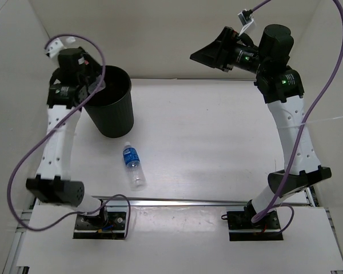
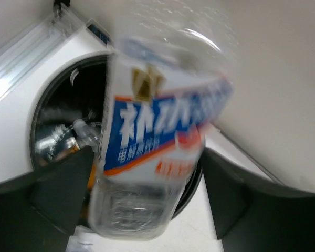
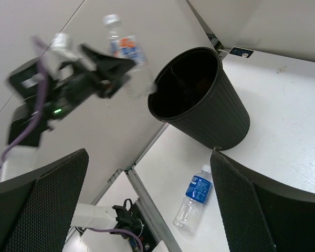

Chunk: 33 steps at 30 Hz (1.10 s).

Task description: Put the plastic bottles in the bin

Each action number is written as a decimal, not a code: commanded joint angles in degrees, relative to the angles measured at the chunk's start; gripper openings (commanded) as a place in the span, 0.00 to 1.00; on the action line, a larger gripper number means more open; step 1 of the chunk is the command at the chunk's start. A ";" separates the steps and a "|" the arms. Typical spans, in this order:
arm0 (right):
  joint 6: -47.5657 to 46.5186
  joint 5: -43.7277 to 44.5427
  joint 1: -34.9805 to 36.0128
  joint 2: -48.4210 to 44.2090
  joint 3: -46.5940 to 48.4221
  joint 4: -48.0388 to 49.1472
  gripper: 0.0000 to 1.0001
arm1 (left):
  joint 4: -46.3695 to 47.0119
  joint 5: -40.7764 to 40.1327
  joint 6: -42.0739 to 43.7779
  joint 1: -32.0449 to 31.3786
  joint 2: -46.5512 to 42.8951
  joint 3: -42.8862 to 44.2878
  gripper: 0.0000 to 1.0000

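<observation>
A clear plastic bottle [image 2: 157,131] with a blue and white label stands upright between the jaws of my left gripper [image 2: 145,181], above the rim of the black bin [image 2: 42,105]. The bottle looks smeared and so do the jaws. In the right wrist view that bottle [image 3: 127,47] hangs beside the bin's [image 3: 210,110] open mouth. Another clear bottle [image 2: 83,131] lies inside the bin. A blue-labelled bottle [image 1: 133,165] lies on its side on the table in front of the bin [image 1: 111,114]. My right gripper [image 1: 208,54] is raised at the back right, open and holding nothing.
White walls close in the table at the back and on both sides. A metal rail [image 1: 177,201] runs along the near edge between the two arm bases. Purple cables loop off both arms.
</observation>
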 commanded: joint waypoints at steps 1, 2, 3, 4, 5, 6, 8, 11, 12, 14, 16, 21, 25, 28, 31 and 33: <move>-1.59 -1.07 -0.87 -0.05 1.96 1.28 1.00 | -0.15 -1.89 2.38 -1.68 3.56 2.34 1.00; -2.11 -1.07 -0.87 -0.66 1.96 1.28 1.00 | -0.15 -2.42 2.38 -1.68 4.26 2.34 1.00; -2.11 -1.07 -1.57 -1.28 1.35 1.28 1.00 | -0.15 -2.43 2.99 -1.68 4.27 2.34 1.00; -2.11 -1.07 -1.58 -1.28 0.47 1.28 1.00 | -0.15 -3.21 3.00 -2.20 4.27 2.34 1.00; -2.72 -1.07 -2.10 -1.89 -0.06 1.28 1.00 | -0.67 -4.00 3.61 -2.21 1.83 2.34 1.00; -3.25 -1.07 -2.10 -2.51 -0.58 1.28 1.00 | -0.68 -6.71 3.61 -2.21 0.07 1.39 1.00; -4.04 -1.07 -2.10 -3.04 -3.13 1.28 1.00 | -0.68 -10.15 4.31 -2.21 -6.58 -2.47 1.00; -9.55 -1.07 0.16 -4.35 -9.78 0.76 0.99 | -0.68 -14.73 6.07 -1.51 -14.51 -9.92 1.00; -12.20 0.32 1.57 -4.36 -11.38 -0.29 0.99 | -0.68 -14.73 6.60 -0.98 -20.28 -12.40 1.00; -17.82 3.13 6.91 -4.36 -17.60 -2.57 1.00 | -0.68 -14.21 7.74 -0.98 -29.16 -20.54 1.00; -19.60 5.25 10.46 -4.36 -22.54 -2.58 1.00 | -3.13 -14.20 6.26 -0.98 -34.20 -25.06 1.00; -24.26 12.37 23.90 1.78 -26.52 -3.81 1.00 | -17.25 -13.42 2.04 -0.98 -40.82 -27.72 1.00; -22.25 10.80 28.20 8.36 -26.52 -3.81 1.00 | -22.55 -11.48 4.40 -0.98 -42.05 -25.53 1.00; -20.32 10.53 29.96 14.07 -26.00 -3.29 1.00 | -26.34 -12.62 5.10 -0.98 -42.67 -23.16 1.00; -18.91 12.89 32.87 19.87 -22.40 -3.29 1.00 | -29.06 -12.63 6.68 -0.98 -42.67 -19.55 1.00; -17.86 14.04 35.23 22.96 -19.94 -3.29 1.00 | -31.25 -11.75 7.39 -0.98 -42.67 -18.14 1.00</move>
